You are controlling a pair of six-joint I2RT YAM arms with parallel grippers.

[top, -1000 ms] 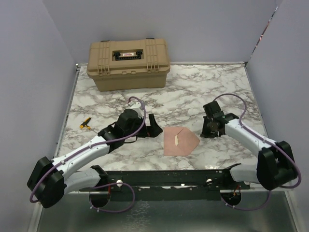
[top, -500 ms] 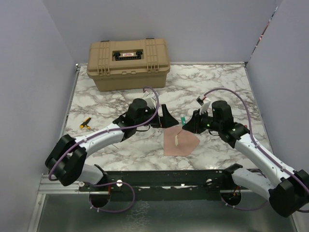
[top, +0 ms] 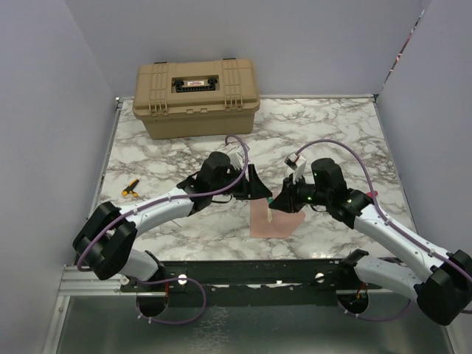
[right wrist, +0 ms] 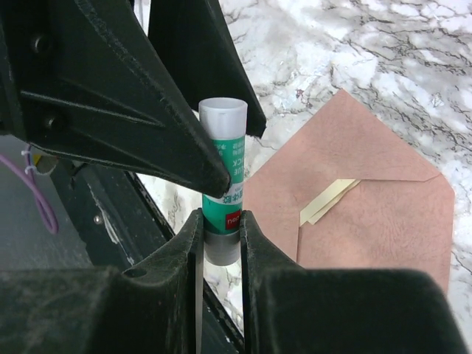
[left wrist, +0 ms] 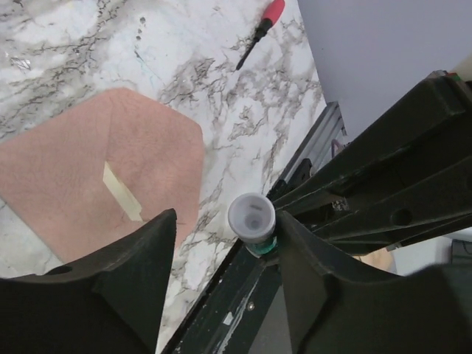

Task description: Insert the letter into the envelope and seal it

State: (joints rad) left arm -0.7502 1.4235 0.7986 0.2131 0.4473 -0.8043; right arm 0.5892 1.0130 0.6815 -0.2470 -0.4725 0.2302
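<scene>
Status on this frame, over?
Right fingers shut on glue stick. Left fingers open around its cap. Envelope flat, open. Nothing blocking.

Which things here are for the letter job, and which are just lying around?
For the job: envelope, glue stick, right claw holding it, left claw around its cap.

Just lying about: tan toolbox, small yellow tool, red-handled screwdriver.
</scene>
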